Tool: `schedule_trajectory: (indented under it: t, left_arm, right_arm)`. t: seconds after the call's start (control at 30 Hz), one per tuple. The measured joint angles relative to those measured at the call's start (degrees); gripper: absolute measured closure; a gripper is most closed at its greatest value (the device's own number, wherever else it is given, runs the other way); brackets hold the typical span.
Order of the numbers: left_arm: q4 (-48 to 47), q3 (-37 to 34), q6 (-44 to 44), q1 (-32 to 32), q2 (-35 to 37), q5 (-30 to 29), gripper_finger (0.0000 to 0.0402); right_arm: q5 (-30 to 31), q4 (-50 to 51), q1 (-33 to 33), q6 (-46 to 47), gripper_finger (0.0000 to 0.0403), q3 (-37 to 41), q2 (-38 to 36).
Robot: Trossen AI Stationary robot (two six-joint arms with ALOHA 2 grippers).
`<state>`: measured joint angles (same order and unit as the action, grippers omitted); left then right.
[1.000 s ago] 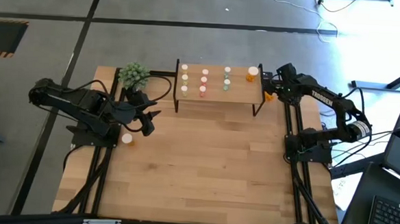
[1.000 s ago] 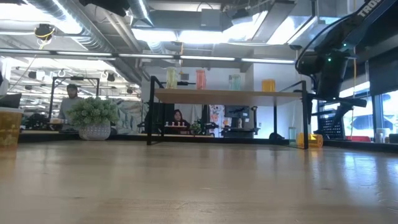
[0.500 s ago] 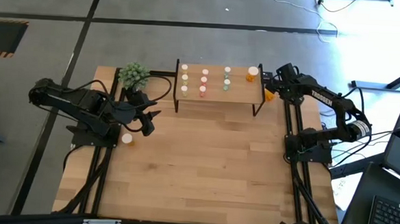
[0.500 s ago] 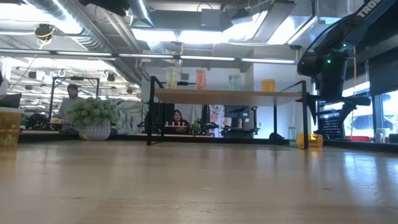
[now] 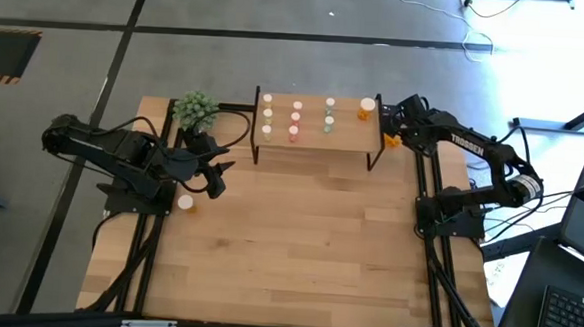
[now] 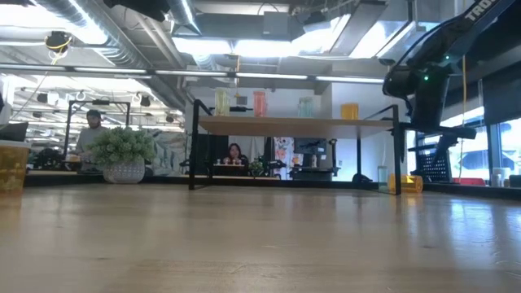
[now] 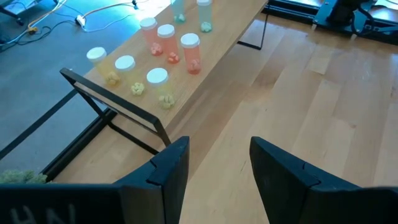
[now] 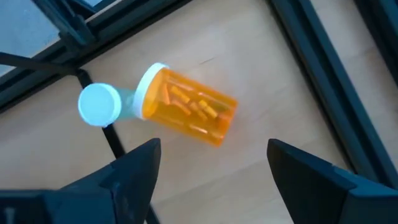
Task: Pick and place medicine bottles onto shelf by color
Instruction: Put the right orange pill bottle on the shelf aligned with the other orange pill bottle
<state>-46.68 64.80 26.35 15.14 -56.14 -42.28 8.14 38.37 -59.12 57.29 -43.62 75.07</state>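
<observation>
Listing from left to right across the table [image 5: 297, 254].

Item: left gripper [image 5: 218, 176], near the table's left edge, fingers [image 7: 168, 171] apart and holding nothing; it waits.

Item: one loose bottle with a pale cap [image 5: 185, 203], standing on the table just beside the left arm's base, not yet shelved.

Item: potted plant ball [image 5: 195, 108], at the far left corner, beside the shelf.

Item: shelf [image 5: 313, 143], at the far middle of the table. On it stand three rows of small bottles, grouped by colour: yellowish [image 5: 268, 113], pink-red [image 5: 296, 120], green [image 5: 329, 115]. One larger orange bottle [image 5: 365, 108] stands at the shelf's right end.

Item: right gripper [image 5: 399, 117], off the shelf's right end, fingers [image 8: 134, 168] wide apart and empty.

Item: orange bottle on its side [image 8: 186, 109], lying on the table by the shelf's right legs. A small bottle with a pale cap [image 8: 98, 104] touches its cap end, against a black shelf leg. In the wrist view the lying bottle sits ahead of the open fingers and between their lines, not yet between the tips.

Risk, as a judgement: the bottle is round and lying down, so a finger landing off-centre would likely roll it away. Closing near the cap end could also catch the small bottle or strike the shelf leg, shaking the sorted rows.
</observation>
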Motion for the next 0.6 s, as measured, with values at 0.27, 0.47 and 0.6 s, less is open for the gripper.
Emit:
schedule_trajectory:
  t: [0.27, 0.47, 0.6]
  left_arm:
    - [0.0, 0.0, 0.0, -0.02, 0.0, 0.0, 0.0237]
    - [0.0, 0.0, 0.0, -0.01, 0.0, -0.02, 0.0237]
    - [0.0, 0.0, 0.0, -0.02, 0.0, -0.02, 0.0237]
  right_arm:
    - [0.38, -1.12, 2.43, 1.12, 0.0107, 0.0, 0.0]
    - [1.51, -1.84, 3.21, 0.47, 0.0107, 0.0, 0.0]
    - [2.38, -1.88, 3.23, -2.64, 0.0107, -0.02, -0.02]
